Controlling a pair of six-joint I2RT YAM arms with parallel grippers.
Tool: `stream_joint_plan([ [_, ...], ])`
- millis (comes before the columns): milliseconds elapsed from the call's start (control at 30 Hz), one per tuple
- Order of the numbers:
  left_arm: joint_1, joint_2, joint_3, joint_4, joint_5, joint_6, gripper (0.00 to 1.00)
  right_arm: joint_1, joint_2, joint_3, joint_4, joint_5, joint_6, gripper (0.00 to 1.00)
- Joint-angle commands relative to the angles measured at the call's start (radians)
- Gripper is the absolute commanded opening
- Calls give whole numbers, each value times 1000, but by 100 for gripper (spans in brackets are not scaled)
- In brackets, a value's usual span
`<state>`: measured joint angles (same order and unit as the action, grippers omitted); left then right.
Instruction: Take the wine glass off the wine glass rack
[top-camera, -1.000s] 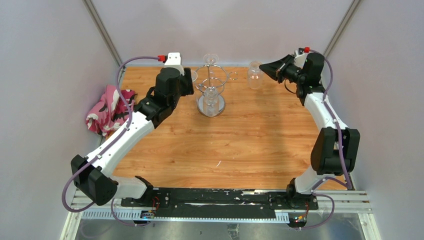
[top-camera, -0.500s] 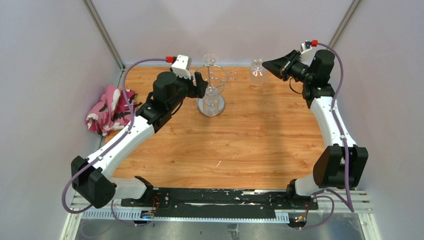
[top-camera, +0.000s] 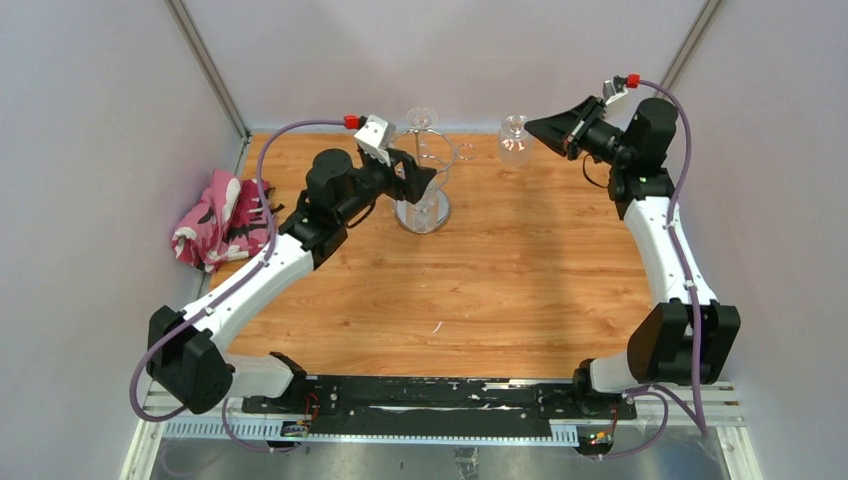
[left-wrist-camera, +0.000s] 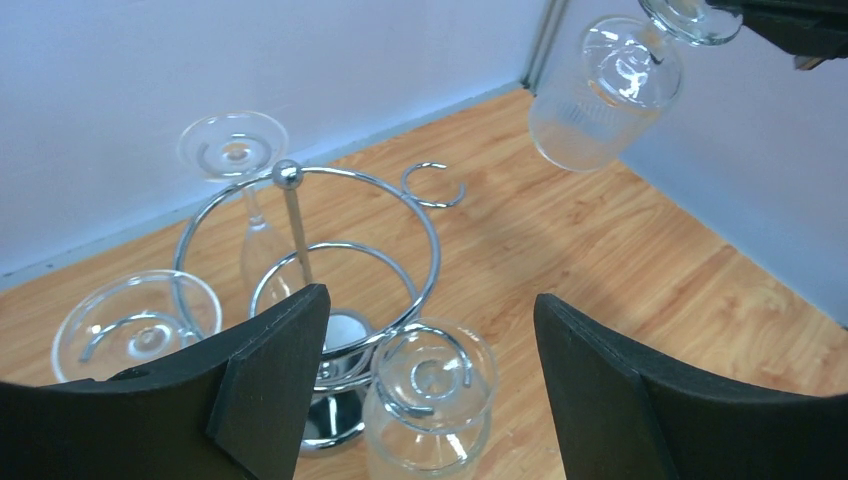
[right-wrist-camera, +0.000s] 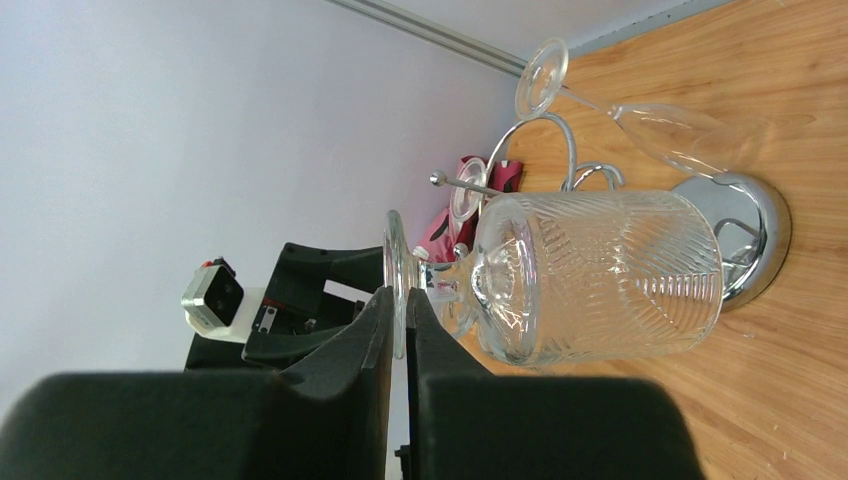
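Observation:
The chrome wine glass rack (top-camera: 421, 205) stands at the back middle of the table; its post and rings show in the left wrist view (left-wrist-camera: 293, 225). My right gripper (top-camera: 537, 130) is shut on the foot (right-wrist-camera: 396, 262) of a ribbed wine glass (top-camera: 514, 141), which it holds upside down in the air to the right of the rack (right-wrist-camera: 745, 235), clear of it. My left gripper (top-camera: 420, 180) is open at the rack's near side. A glass (left-wrist-camera: 430, 400) hangs from a rack ring between its fingers (left-wrist-camera: 270, 380), untouched. The held glass also shows in the left wrist view (left-wrist-camera: 600, 100).
Two more glasses hang on the rack, a tall one at the back (left-wrist-camera: 235, 150) and one on the left (left-wrist-camera: 135, 320). A pink patterned cloth (top-camera: 220, 220) lies at the table's left edge. Walls close the back and both sides.
My left gripper has swung right to the rack and now straddles a hanging glass. My right gripper has risen a little and drawn back with the ribbed glass.

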<state>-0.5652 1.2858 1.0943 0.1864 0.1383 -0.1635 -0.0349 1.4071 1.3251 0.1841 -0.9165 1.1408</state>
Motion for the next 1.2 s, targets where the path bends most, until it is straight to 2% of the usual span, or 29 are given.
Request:
stream_joint_plan([
  [0, 28, 42, 33, 134, 127, -184, 80, -3, -61, 13, 149, -50, 58, 0],
  [33, 47, 55, 30, 172, 175, -260, 80, -3, -65, 5, 182, -51, 74, 0],
  [100, 94, 92, -5, 355, 254, -443, 79, -3, -73, -12, 252, -54, 120, 0],
  [200, 154, 206, -46, 756, 377, -781, 78, -3, -79, -27, 338, -57, 169, 0],
  [267, 164, 329, -12, 1005, 439, -1004, 78, -5, -80, -28, 385, -54, 194, 0],
  [367, 165, 536, 87, 1353, 452, -1323, 79, -5, -72, -24, 486, -54, 262, 0],
  [400, 165, 593, 132, 1383, 456, -1403, 80, -5, -69, -23, 526, -53, 291, 0],
  [467, 160, 653, 177, 1387, 460, -1434, 79, -1, -61, -17, 591, -50, 336, 0],
  [633, 154, 650, 168, 1386, 433, -1400, 81, 30, -34, 8, 637, -42, 358, 0],
  [733, 153, 648, 189, 1386, 440, -1407, 81, 97, 2, 34, 651, -39, 355, 0],
  [967, 153, 612, 174, 1381, 463, -1415, 80, 157, 76, 65, 789, -29, 437, 0],
  [1167, 153, 548, 113, 1375, 459, -1399, 80, 189, 103, 119, 823, -15, 469, 0],
])
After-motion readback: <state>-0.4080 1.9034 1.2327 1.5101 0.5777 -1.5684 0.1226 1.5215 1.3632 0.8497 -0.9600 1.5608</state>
